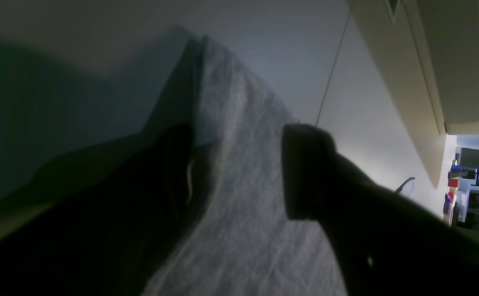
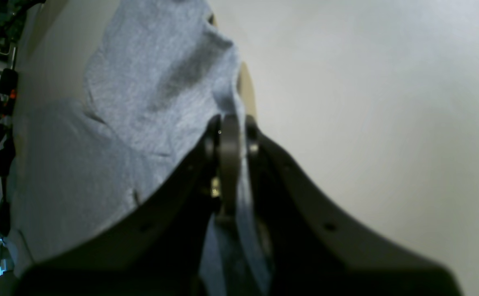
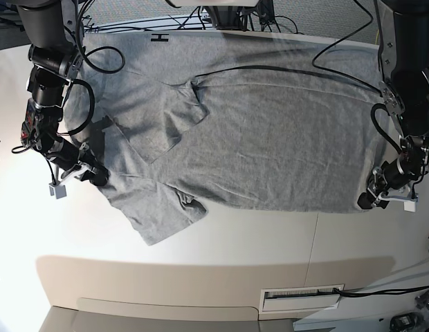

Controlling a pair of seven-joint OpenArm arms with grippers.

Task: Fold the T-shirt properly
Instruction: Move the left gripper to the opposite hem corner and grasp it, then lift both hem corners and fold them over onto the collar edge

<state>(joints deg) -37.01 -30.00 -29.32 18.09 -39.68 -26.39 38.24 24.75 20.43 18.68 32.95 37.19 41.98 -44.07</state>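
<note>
While the large heather-grey short-sleeved cotton T-shirt (image 3: pixel 249 131) lies spread plain side up across the upper and middle part of the base view, it covers much of the white desk (image 3: pixel 221 242), with one sleeve folded over itself near the lower left of the cloth and a crease running from the neck area toward the centre.

At the left edge of the base view, the right end effector (image 3: pixel 97 174) sits low at the shirt's left border. Its wrist view shows its dark jaws pressed together on a thin ridge of grey fabric (image 2: pixel 231 135), which rises in a bunched fold toward the upper left of that frame.

At the right edge of the base view, the left end effector (image 3: pixel 370 197) rests at the shirt's lower right corner. In its wrist view the two dark fingers (image 1: pixel 305 172) stand apart, with a raised fold of grey cloth (image 1: pixel 231 164) lying between them; the left finger is in deep shadow, so I cannot tell whether it touches the fabric.

Black cables (image 3: pixel 104 62) loop beside the arm in the upper left of the base view.
</note>
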